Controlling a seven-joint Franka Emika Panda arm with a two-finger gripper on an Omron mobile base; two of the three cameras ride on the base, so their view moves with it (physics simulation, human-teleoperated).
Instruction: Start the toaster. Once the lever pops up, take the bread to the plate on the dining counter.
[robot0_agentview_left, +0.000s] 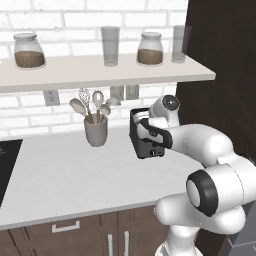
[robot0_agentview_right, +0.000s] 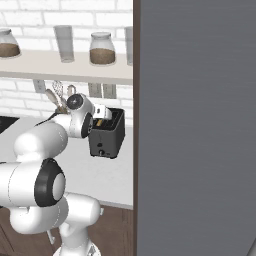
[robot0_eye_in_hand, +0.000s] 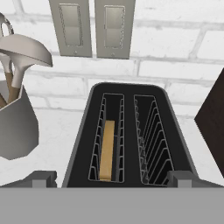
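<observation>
Hovering over the toaster with fingers spread wide and empty, the gripper looks to be waiting for the lever to pop up, while the bread sits deep in the slot at seven o'clock, the cup at nine.

Even, bright, shadeless rendered light falls across all three views, its source impossible to place. The worktop shows flat and pale, with barely any cast shadows. No glare, motion blur or edge distortion appears. Edges look slightly soft and pixelated, and the toaster slots stay dark inside.
</observation>
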